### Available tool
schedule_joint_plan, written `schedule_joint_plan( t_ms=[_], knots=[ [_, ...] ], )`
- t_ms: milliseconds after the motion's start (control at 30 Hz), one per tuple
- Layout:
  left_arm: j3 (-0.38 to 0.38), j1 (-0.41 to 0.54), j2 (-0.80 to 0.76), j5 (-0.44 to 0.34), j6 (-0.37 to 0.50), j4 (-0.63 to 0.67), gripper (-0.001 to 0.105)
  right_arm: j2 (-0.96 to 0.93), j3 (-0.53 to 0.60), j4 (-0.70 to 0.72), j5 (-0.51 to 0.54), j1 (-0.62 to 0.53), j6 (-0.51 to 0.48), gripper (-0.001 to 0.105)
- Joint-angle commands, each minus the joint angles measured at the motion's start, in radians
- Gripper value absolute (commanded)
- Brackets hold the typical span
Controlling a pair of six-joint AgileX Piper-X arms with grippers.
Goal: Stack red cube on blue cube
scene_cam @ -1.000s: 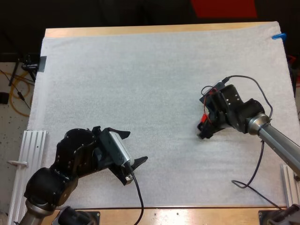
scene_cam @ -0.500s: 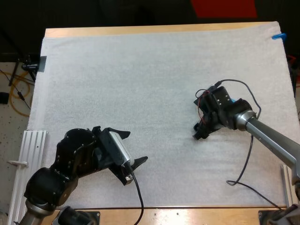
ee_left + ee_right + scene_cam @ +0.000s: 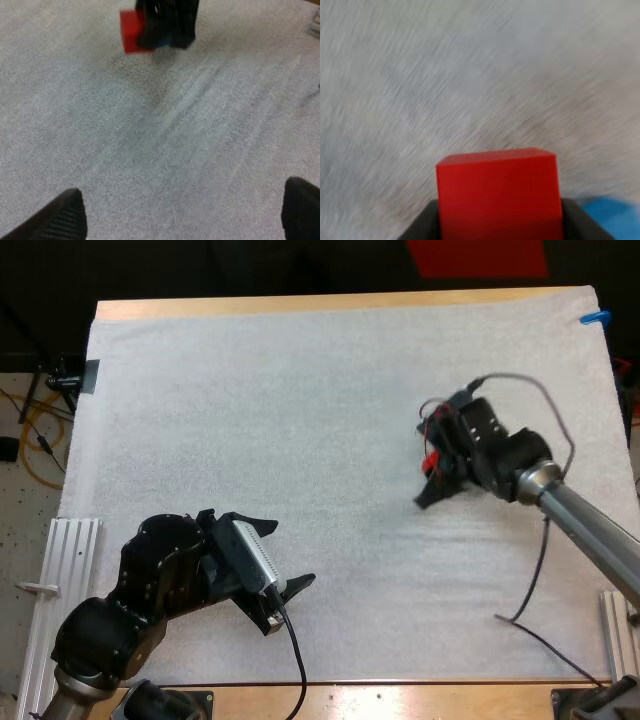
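Plain red cube (image 3: 497,190) (matte, sharp-edged), pinched in right gripper (image 3: 500,224), left gripper (image 3: 283,555) spread wide

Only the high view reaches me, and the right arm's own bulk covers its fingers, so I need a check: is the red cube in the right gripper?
Observer: Yes. In the right wrist view the right gripper has its fingers pressed on the red cube from both sides.
Operator: Where is the blue cube?
Observer: A corner of the blue cube shows just past one finger, beside the red cube. I cannot tell whether they touch.
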Motion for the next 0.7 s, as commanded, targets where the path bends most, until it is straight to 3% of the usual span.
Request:
schedule_joint_plan(
  t_ms=[0, 200, 400, 667],
  knots=[
    [-0.006, -0.004, 0.003, 0.007, -0.013, -0.010, 0.076, -0.024, -0.016, 0.010, 0.024, -0.005, -0.012, 0.011],
    [-0.006, -0.004, 0.003, 0.007, -0.013, -0.003, 0.076, -0.038, -0.018, 0.065, 0.008, -0.089, 0.078, 0.016],
    [-0.006, -0.004, 0.003, 0.007, -0.013, -0.004, 0.076, -0.038, -0.016, 0.069, -0.045, -0.217, 0.101, 0.016],
    [-0.006, -0.004, 0.003, 0.007, -0.013, -0.004, 0.076, 0.012, -0.016, 0.042, -0.053, -0.250, 0.101, 0.016]
  ],
)
